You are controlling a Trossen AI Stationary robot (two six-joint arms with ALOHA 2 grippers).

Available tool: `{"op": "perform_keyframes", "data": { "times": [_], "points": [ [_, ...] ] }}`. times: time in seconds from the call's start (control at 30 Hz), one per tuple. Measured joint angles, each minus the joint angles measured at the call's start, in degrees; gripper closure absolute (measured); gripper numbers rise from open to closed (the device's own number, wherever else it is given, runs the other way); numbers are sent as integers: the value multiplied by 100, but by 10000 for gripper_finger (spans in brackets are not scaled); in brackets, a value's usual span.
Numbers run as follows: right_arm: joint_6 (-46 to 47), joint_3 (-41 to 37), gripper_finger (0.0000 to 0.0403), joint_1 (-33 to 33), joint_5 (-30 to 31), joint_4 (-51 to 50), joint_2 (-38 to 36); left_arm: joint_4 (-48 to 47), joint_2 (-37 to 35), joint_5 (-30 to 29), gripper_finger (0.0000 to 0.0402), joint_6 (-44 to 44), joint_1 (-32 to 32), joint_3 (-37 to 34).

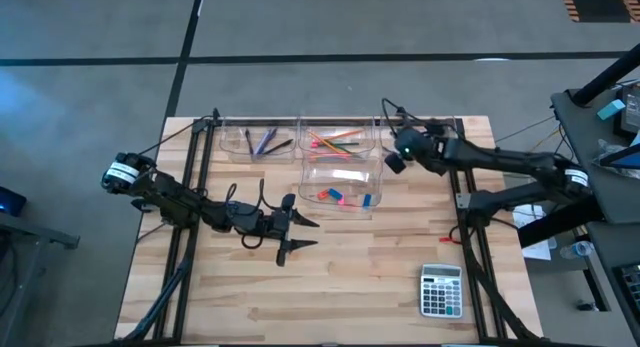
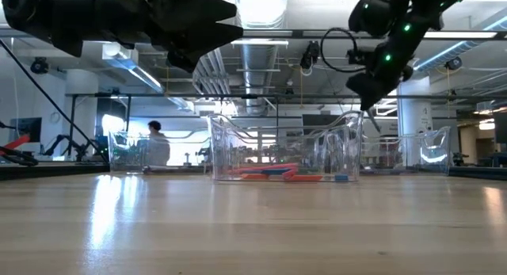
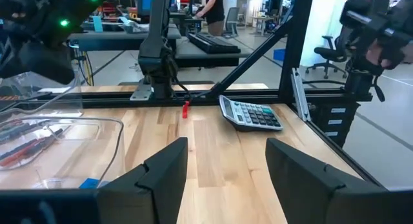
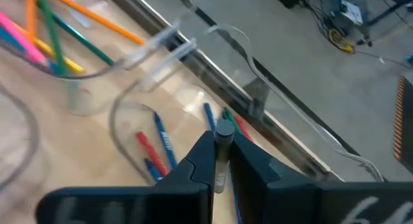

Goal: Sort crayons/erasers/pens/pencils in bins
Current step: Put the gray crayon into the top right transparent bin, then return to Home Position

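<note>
Pale wooden table (image 1: 380, 277), grey calculator (image 1: 440, 290), workshop beyond

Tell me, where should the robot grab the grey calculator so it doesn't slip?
By its two long side edges, near the middle, coming straight down from above. The calculator lies flat, keys up, on the table, so nothing can slide under it. Its narrower width is probably the only span an end effector could straddle.
</note>
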Motion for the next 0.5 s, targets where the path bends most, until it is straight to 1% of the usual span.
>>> {"op": "perform_keyframes", "data": {
  "times": [0.13,0.37,0.43,0.5],
  "points": [
    [-173,0,340,-166,-1,30,232,-49,0,2,207,-4,0,-2],
    [-144,0,242,-142,-24,17,424,-194,0,2,207,-7,0,-4],
    [-81,0,223,-121,-242,11,352,-190,0,2,207,-7,0,-4],
    [-96,0,213,-106,-721,14,219,-200,-14,2,207,-5,0,-4]
  ]
}}
